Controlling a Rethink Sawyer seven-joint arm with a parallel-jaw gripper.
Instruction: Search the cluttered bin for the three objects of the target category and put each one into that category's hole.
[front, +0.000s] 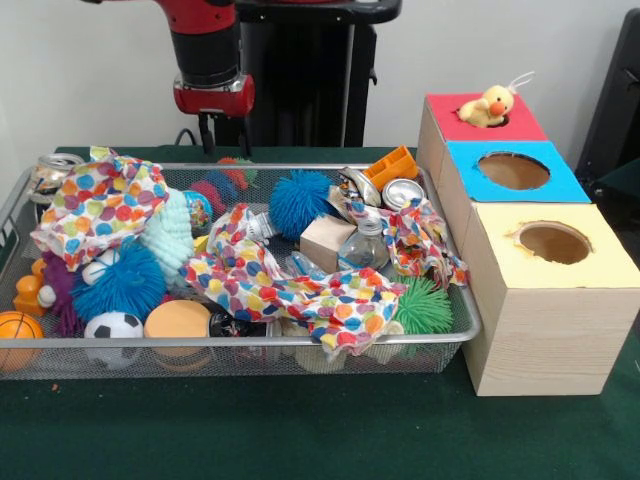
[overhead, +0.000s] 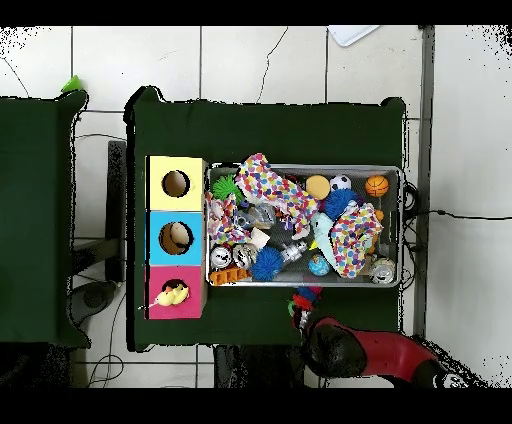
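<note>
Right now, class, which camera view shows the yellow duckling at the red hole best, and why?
The front view: the yellow duckling sits in the red hole, with its head and orange beak clear. The overhead view shows the duckling only as a small yellow blob on the red surround.

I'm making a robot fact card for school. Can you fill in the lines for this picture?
Duckling: yellow plush duckling sits at the red hole, not fully inside
Blue hole: something pale inside from overhead
Yellow hole: looks empty
Bin: wire mesh bin full of spiky balls, dotted cloth, cans
Gripper: hangs beyond the bin's far edge, holding nothing
</note>
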